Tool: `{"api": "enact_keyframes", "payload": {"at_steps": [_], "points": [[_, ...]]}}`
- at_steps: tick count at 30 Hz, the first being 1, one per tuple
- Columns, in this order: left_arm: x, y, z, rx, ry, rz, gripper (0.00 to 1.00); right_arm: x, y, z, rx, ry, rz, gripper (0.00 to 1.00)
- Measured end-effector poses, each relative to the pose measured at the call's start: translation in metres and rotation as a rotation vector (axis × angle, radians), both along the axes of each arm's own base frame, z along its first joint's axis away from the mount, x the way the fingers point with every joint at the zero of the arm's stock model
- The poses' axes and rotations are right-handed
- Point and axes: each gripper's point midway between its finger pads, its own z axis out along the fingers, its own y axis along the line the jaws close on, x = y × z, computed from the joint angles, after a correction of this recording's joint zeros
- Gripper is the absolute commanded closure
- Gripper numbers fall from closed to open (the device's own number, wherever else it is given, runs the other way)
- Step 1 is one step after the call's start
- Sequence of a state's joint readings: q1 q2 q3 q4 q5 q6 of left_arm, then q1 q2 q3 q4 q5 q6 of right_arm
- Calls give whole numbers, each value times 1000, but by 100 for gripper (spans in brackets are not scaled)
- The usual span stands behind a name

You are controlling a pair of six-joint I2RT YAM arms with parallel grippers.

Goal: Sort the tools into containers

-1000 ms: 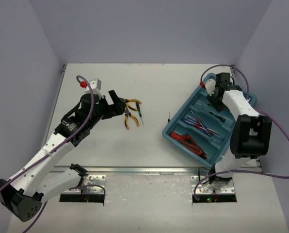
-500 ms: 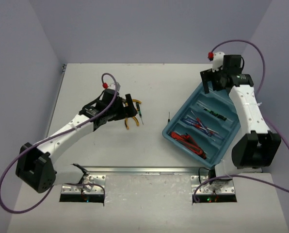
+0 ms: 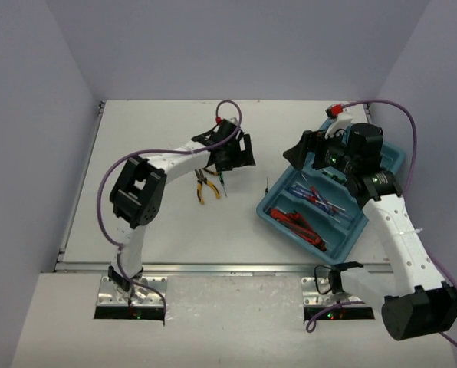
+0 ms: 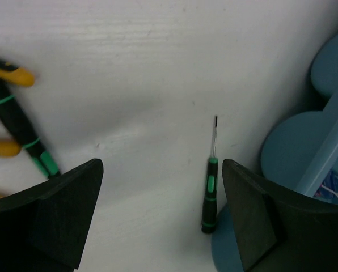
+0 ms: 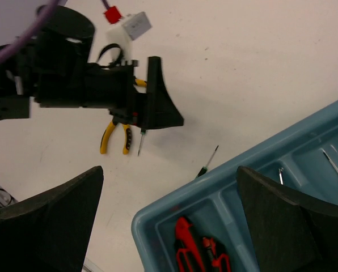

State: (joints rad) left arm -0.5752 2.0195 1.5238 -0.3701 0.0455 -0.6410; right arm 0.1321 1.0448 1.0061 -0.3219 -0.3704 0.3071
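White tabletop [image 4: 129,68] bears a black-green screwdriver [image 4: 210,190] beneath the left pincer [image 4: 162,187], spread wide, empty.

The table [image 3: 167,230] is matt white, faintly scuffed. The tray [image 5: 157,224] is smooth teal-blue plastic with a soft sheen. At its 9 o'clock lies a screwdriver [image 4: 210,181], its plastic handle black and green, its thin shaft dark metal. The yellow-handled pliers [image 3: 203,186] wear glossy grips. The fingers [image 4: 50,221] of the left gripper [image 4: 160,170] are matt black plastic.

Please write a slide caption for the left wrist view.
Black-green screwdriver lying on the white table beside the teal tray.
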Motion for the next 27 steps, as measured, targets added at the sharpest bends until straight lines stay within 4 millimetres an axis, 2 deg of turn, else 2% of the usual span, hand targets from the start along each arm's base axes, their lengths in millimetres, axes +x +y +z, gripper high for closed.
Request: {"api": "enact_keyframes", "payload": {"at_steps": [2, 5, 8, 11, 17, 20, 24, 27], "points": [[7, -15, -14, 7, 11, -15, 23, -1, 5, 1, 9, -3, 10, 1], [3, -33, -36, 27, 53, -46, 28, 1, 8, 5, 19, -17, 15, 1], [-3, -46, -46, 36, 77, -65, 29, 2, 10, 6, 26, -17, 16, 1], [-6, -58, -45, 35, 78, -81, 29, 3, 12, 3, 29, -9, 20, 1], [-1, -70, -36, 59, 41, -74, 31, 4, 13, 0, 31, 2, 24, 1], [2, -74, -39, 93, 25, -66, 36, 4, 14, 0, 30, 1, 27, 1], [-6, -77, -56, 136, 43, -86, 38, 4, 14, 0, 27, -2, 28, 1], [-9, -84, -53, 139, 33, -110, 38, 4, 14, 0, 24, -4, 30, 1]]}}
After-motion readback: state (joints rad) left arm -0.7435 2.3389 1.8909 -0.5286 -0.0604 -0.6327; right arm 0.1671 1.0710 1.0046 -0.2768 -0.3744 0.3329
